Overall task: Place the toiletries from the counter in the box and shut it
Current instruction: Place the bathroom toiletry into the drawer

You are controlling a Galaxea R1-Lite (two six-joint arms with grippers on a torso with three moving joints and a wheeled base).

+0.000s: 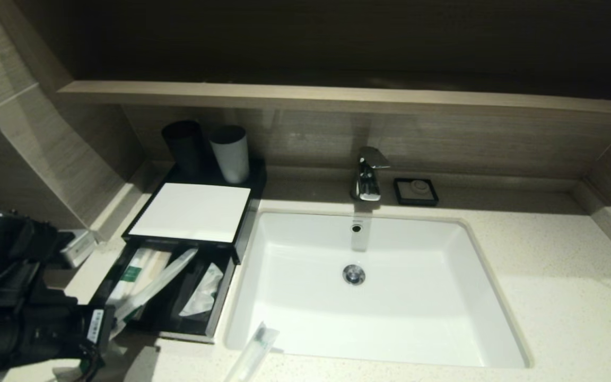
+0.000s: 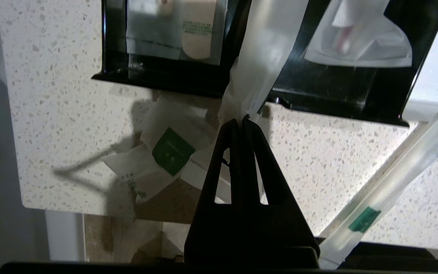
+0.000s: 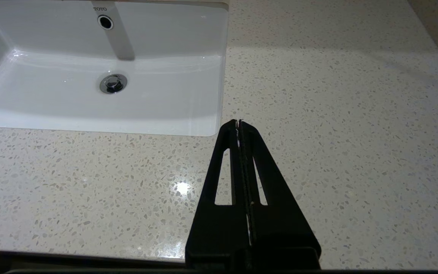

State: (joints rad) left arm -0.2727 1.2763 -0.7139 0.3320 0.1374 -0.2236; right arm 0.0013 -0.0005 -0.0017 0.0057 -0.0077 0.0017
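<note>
Wall (image 1: pixel 45 143): grey-brown wood-look tile, dim above, lit in a slanting band at left. Ledge (image 1: pixel 337 98): brown wood-look shelf running the wall's width above a matching backsplash (image 1: pixel 496 143). Fixtures: chrome tap (image 1: pixel 369 178) behind the white basin (image 1: pixel 390 318), small black square soap dish (image 1: pixel 416 191) just beside the tap.

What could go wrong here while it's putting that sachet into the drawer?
The left gripper pinches only the sachet by its end, so it may slip. It lies across the drawer front and could jam closing. The packet and another sachet remain on the counter.
</note>
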